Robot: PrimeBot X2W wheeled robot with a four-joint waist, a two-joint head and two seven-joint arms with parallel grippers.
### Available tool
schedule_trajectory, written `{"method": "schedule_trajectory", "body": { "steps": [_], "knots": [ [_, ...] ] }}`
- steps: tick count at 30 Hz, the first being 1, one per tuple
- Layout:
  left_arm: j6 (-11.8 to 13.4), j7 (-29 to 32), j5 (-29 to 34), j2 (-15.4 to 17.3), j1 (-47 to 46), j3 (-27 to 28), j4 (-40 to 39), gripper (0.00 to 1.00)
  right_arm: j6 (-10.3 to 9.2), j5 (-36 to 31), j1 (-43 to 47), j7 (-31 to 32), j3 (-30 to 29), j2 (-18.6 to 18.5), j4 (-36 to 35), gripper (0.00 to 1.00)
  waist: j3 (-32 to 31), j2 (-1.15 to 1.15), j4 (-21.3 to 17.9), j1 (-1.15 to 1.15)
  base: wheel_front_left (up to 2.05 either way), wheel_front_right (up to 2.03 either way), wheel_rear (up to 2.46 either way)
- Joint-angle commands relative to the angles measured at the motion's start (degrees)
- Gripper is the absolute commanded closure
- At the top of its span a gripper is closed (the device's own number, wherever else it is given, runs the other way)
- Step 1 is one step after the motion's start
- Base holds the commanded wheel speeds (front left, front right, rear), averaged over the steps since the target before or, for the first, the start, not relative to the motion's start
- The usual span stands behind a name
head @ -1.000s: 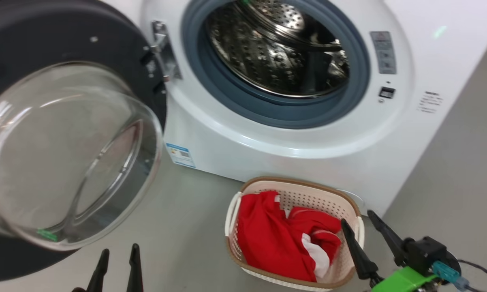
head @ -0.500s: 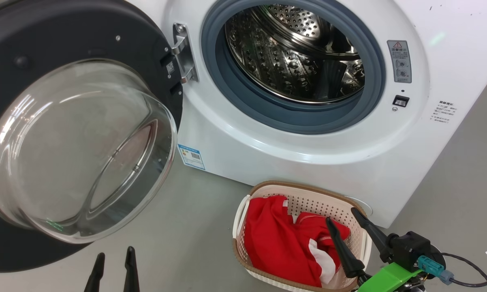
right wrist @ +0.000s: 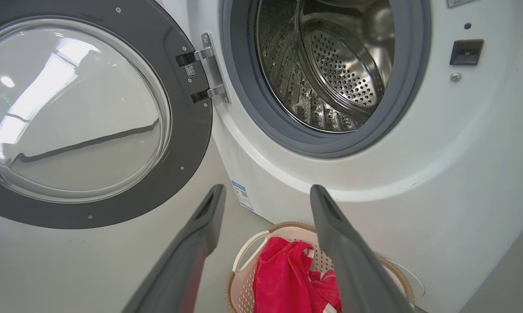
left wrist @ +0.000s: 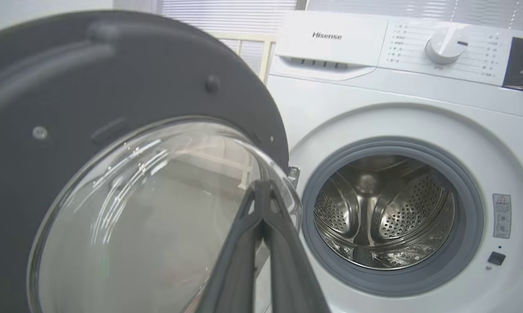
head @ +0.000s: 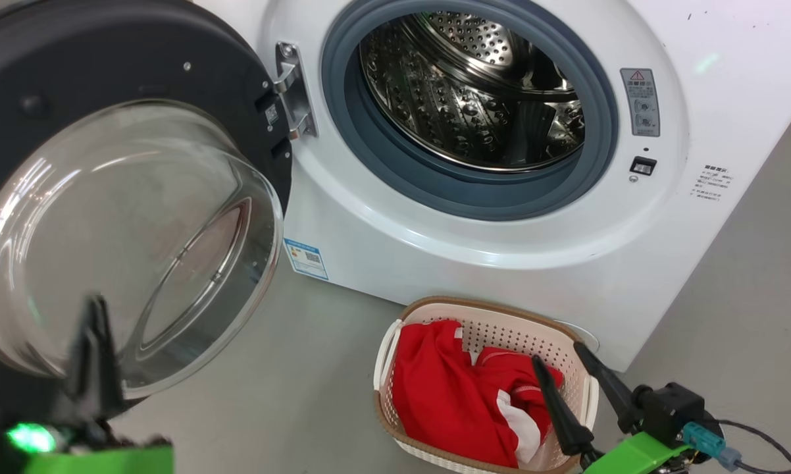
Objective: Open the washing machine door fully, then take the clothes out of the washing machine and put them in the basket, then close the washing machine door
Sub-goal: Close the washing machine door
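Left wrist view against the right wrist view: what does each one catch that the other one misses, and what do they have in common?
The left wrist view adds the control panel with its white dial, the Hisense name, window blinds behind, and the left gripper, fingers pressed shut. The right wrist view adds the basket on the floor with the red clothes in it, and the right gripper, fingers spread open. Both share the washing machine door, swung open, the steel drum and the grey gasket.
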Motion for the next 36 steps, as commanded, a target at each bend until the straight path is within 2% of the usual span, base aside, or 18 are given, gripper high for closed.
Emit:
{"method": "schedule_trajectory", "body": {
  "steps": [1, 5, 9, 12, 15, 18, 20, 25, 27, 28, 32, 36],
  "knots": [
    [-0.8, -0.3, 1.3, 0.5, -3.0, 2.5, -2.9, 1.00, 0.36, -0.2, -0.4, -0.4, 0.6, 0.0, -1.4, 0.00, -0.1, 0.00, 0.0, 0.00, 0.00, 0.00, 0.00],
    [-2.1, -0.3, 5.5, 1.0, -8.2, 7.4, -10.3, 1.00, 0.36, -0.4, 0.3, -0.4, 0.2, 0.5, -1.7, 0.00, -0.3, 0.00, 0.0, 0.00, 0.00, 0.00, 0.00],
    [-2.5, -0.3, 4.1, 4.0, -14.1, 13.1, -13.8, 1.00, 0.36, -0.5, 0.7, -0.4, -0.5, 0.9, -1.9, 0.00, -0.4, 0.00, 0.1, 0.00, 0.00, 0.00, 0.00],
    [-2.6, -0.3, -1.1, 6.9, -18.9, 17.8, -12.2, 1.00, 0.36, -0.6, 0.9, -0.4, -1.1, 1.2, -2.2, 0.00, -0.3, 0.00, 0.2, 0.00, 0.00, 0.00, 0.00],
    [-2.7, -0.3, -6.2, 11.4, -23.1, 21.5, -8.5, 1.00, 0.36, -0.8, 1.0, -0.4, -1.7, 1.4, -2.4, 0.00, 0.0, 0.00, 0.4, 0.00, 0.00, 0.00, 0.00],
    [-2.7, 0.7, -11.8, 14.5, -26.5, 24.4, -0.9, 1.00, 0.36, -0.9, 1.0, -0.4, -2.4, 1.6, -2.7, 0.00, 0.4, 0.00, 0.6, 0.00, 0.00, 0.00, 0.00],
    [-2.3, 4.6, -15.7, 16.8, -29.3, 26.1, 5.3, 1.00, 0.36, -1.1, 1.1, -0.4, -2.8, 1.7, -2.8, 0.00, 0.8, 0.00, 0.9, 0.00, 0.00, 0.00, 0.00],
    [0.0, 23.6, -25.6, 22.6, -35.3, 26.3, 20.1, 1.00, 0.36, -1.0, 1.2, -0.4, -3.2, 2.0, -2.9, 0.00, 1.1, 0.00, 1.3, 0.00, 0.00, 0.00, 0.00],
    [0.7, 29.1, -27.3, 24.8, -36.5, 25.8, 23.0, 1.00, 0.36, -0.9, 1.2, -0.4, -3.3, 2.0, -3.0, 0.00, 1.3, 0.00, 1.4, 0.00, 0.00, 0.00, 0.00],
    [0.7, 29.1, -27.3, 24.8, -36.5, 25.8, 23.0, 1.00, 0.36, -0.9, 1.2, -0.4, -3.3, 2.0, -3.0, 0.00, 1.3, 0.00, 1.4, 0.00, 0.00, 0.00, 0.00],
    [1.7, 40.8, -29.8, 28.6, -38.3, 23.5, 27.7, 1.00, 0.36, -0.9, 0.9, -0.4, -3.3, 2.1, -3.2, 0.00, 1.8, 0.00, 1.8, 0.00, 0.00, 0.00, 0.00],
    [2.9, 48.7, -29.7, 32.0, -39.1, 20.9, 30.8, 1.00, 0.36, -0.9, 0.6, -0.4, -3.2, 2.2, -3.3, 0.00, 2.2, 0.00, 2.0, 0.00, 0.00, 0.00, 0.00]
  ]
}}
